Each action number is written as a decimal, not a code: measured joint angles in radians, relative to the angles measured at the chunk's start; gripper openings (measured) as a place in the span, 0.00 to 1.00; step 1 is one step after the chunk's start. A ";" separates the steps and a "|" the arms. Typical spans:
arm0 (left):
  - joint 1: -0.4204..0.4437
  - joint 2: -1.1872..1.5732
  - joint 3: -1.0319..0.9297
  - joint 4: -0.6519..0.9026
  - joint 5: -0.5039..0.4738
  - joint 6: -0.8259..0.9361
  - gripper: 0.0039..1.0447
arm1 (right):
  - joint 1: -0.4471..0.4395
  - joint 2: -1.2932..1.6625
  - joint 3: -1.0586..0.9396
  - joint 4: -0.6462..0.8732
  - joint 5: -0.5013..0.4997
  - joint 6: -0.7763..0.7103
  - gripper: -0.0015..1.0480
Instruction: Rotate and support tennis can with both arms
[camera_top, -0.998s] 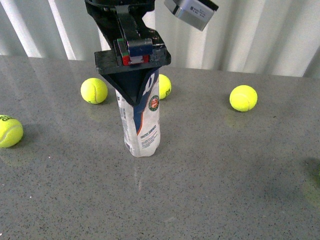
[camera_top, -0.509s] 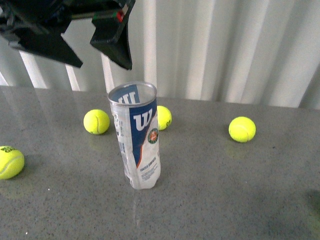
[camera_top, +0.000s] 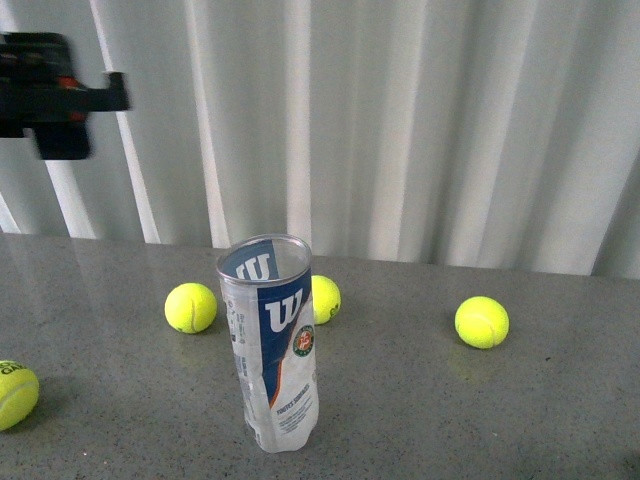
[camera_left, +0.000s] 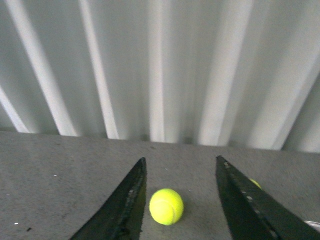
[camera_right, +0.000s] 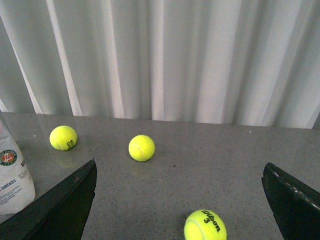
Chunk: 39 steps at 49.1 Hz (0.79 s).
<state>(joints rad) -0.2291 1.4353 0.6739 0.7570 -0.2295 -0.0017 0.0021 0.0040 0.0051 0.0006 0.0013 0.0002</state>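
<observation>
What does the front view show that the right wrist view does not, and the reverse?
Only the front view shows the tennis can whole, upright and open-topped on the grey table, with nothing holding it, plus a blurred part of a black arm high at the left edge. Only the right wrist view shows the right gripper, jaws spread wide and empty, and a ball printed with a 3 near them. Both share the table, the pleated curtain, yellow balls, and the can, though the wrist view catches just its lower label.

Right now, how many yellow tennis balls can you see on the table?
4 in the front view: one at the left edge, one left of the clear plastic tennis can, one behind it, one right. More may be outside this view.
</observation>
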 joint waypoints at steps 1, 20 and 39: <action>0.013 -0.028 -0.040 0.032 0.006 0.000 0.37 | 0.000 0.000 0.000 0.000 -0.001 0.000 0.93; 0.108 -0.279 -0.388 0.103 0.109 -0.001 0.03 | 0.000 0.000 0.000 0.000 -0.002 0.000 0.93; 0.227 -0.575 -0.577 -0.003 0.223 -0.001 0.03 | 0.000 0.000 0.000 0.000 -0.002 0.000 0.93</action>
<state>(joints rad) -0.0025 0.8604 0.0971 0.7536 -0.0063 -0.0029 0.0021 0.0040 0.0051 0.0006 -0.0006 0.0002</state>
